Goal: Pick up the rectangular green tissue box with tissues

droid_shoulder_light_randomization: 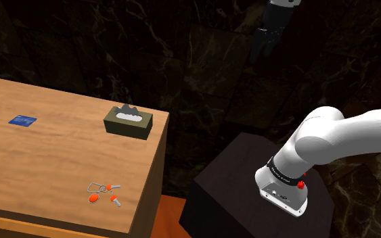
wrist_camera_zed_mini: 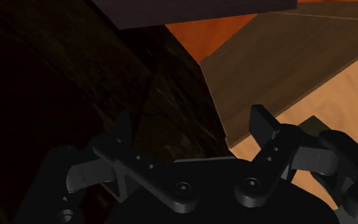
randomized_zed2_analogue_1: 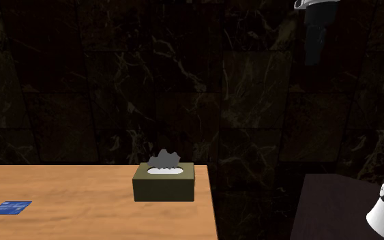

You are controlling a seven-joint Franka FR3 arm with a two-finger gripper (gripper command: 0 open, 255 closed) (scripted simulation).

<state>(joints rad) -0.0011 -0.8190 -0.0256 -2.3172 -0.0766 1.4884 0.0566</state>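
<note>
End effector (droid_shoulder_light_randomization: 266, 37) hangs high up with its fingers apart, holding nothing. In the shoulder view the box (droid_shoulder_light_randomization: 128, 122) sits by the tabletop (droid_shoulder_light_randomization: 60, 169) edge, well away at about 8 o'clock. Its long side runs about 10 to 4.

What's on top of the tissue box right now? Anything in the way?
A crumpled grey tissue pokes from the top opening of the olive-green tissue box; nothing else rests on it. What remains inside is hidden by the box's walls.
</note>
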